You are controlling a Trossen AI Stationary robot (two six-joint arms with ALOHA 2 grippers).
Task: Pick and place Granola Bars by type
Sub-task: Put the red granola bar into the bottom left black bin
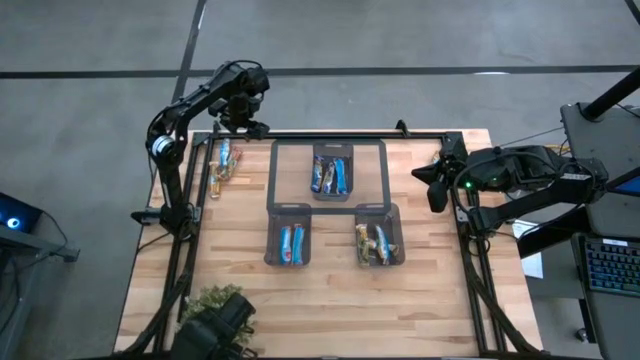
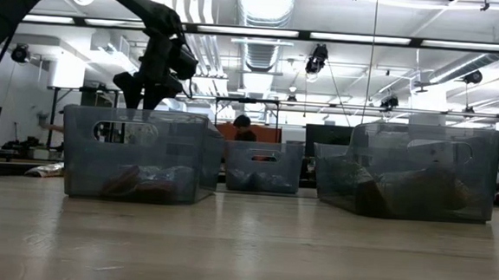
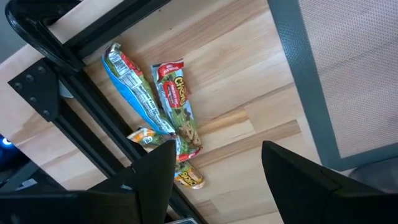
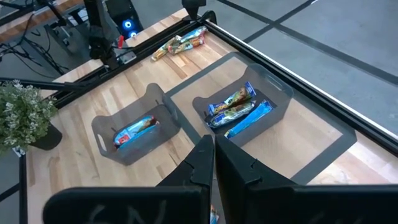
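A small pile of loose granola bars [image 3: 177, 109] lies flat on the wood at the table's far left, beside the black frame rail: a blue one [image 3: 134, 87], a red-and-green one and a gold one [image 3: 186, 177]. In the high view the pile [image 1: 222, 165] sits just nearer than my left gripper [image 1: 240, 122]. My left gripper [image 3: 217, 171] hangs open above the pile, pointing down, with nothing between its fingers. My right gripper [image 4: 214, 162] is shut and empty, held high at the table's right edge [image 1: 437, 185].
Three grey see-through bins hold sorted bars: one at the far middle [image 1: 332, 172], one near left [image 1: 289, 240] and one near right [image 1: 378, 240]. A grey outline frame [image 1: 275, 170] lies on the wood around the far bin. A small plant [image 1: 215, 305] stands at the near left corner.
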